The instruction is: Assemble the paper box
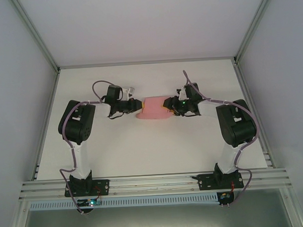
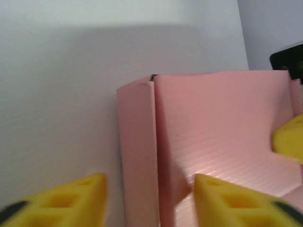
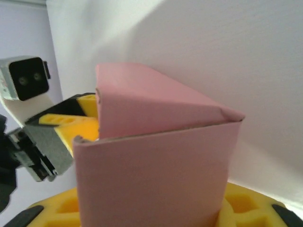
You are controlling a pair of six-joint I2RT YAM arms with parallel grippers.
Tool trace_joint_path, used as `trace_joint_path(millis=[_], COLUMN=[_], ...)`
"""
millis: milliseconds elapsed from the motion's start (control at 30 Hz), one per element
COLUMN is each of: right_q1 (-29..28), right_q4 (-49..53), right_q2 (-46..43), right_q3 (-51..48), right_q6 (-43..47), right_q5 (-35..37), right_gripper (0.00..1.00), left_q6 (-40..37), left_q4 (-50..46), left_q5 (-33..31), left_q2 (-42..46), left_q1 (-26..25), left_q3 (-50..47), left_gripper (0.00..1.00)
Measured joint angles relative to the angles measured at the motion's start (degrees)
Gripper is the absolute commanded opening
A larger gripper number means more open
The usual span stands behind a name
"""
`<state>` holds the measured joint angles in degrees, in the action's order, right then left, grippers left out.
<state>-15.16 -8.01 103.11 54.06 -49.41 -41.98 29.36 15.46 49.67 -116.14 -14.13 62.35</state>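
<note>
The pink paper box [image 1: 152, 108] sits partly folded at the table's middle, between both grippers. My left gripper [image 1: 136, 105] meets its left end. In the left wrist view the left gripper [image 2: 149, 189] is open, its yellow fingers [image 2: 71, 201] straddling an upright side wall of the box [image 2: 137, 151]; the right finger touches an inner flap and the left stands off the wall. My right gripper [image 1: 169, 105] holds the right end. In the right wrist view the box [image 3: 151, 161] stands between the right gripper's [image 3: 151, 210] yellow fingers [image 3: 251, 203], which press its sides.
The white table [image 1: 153, 148] runs out to grey enclosure walls and metal rails [image 1: 154, 182] at the near edge. The left arm's wrist camera [image 3: 26, 80] and fingers [image 3: 75, 125] show behind the box in the right wrist view.
</note>
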Motion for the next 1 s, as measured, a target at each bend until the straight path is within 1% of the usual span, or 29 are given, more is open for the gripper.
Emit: trace_joint_path(millis=[67,133,167,233,267,333,433,500,533,567,633,700,800,900,1000], right_q1=[0.0,0.0,0.0,0.1,0.1,0.2,1.0,1.7,2.2,2.5,3.1,3.3,3.3,3.3,3.3], right_q4=[0.4,0.8,1.0,1.6,2.1,3.7,6.1,7.2,8.1,9.0,11.3,13.6,17.6,20.4,21.5], right_q2=[-1.2,-2.5,-3.0,-3.8,-4.0,-4.1,-4.1,-4.0,-3.7,-3.4,-2.8,-2.5,-2.5,-2.5,-2.5], right_q3=[0.0,0.0,0.0,0.0,0.1,0.9,2.6,4.2,5.2,6.1,8.1,9.2,10.3,10.6,10.5], right_q6=[-0.6,-1.6,-2.2,-4.2,-5.0,-7.3,-10.9,-13.4,-14.3,-15.1,-16.2,-16.7,-16.7,-16.5,-16.9], right_q5=[-0.2,-0.8,-1.1,-1.9,-2.4,-3.6,-5.8,-7.5,-8.3,-8.9,-10.3,-11.3,-12.1,-12.9,-14.1], right_gripper=[0.32,0.32,0.32,0.33,0.33,0.33,0.33,0.32,0.32,0.30,0.30,0.33,0.33,0.34,0.34], left_q6=[-1.2,-4.0,-6.0,-12.8,-16.9,-25.7,-38.7,-45.8,-48.4,-50.9,-56.2,-60.6,-65.8,-68.8,-71.2], left_q4=[0.2,0.7,0.7,0.2,-0.1,-0.4,0.4,1.2,1.4,1.5,1.4,1.4,1.3,1.5,2.0], left_q5=[-0.7,-2.2,-3.7,-9.5,-13.2,-20.7,-30.7,-35.2,-37.3,-39.3,-43.7,-47.6,-51.8,-54.7,-57.2], left_q2=[2.5,8.0,11.3,18.6,22.1,27.5,31.8,32.1,31.7,31.1,29.2,27.6,26.1,25.1,23.8], left_q1=[-0.2,-0.4,-0.6,-2.5,-4.6,-10.6,-21.3,-25.6,-26.4,-26.8,-27.1,-27.5,-28.7,-29.3,-29.3], left_q3=[-1.1,-3.7,-5.0,-6.6,-6.9,-7.0,-8.0,-9.8,-10.6,-11.3,-11.8,-11.6,-11.2,-10.1,-9.2], left_gripper=[1.00,1.00,1.00,1.00,1.00,1.00,1.00,1.00,1.00,1.00,1.00,1.00,1.00,1.00,0.94])
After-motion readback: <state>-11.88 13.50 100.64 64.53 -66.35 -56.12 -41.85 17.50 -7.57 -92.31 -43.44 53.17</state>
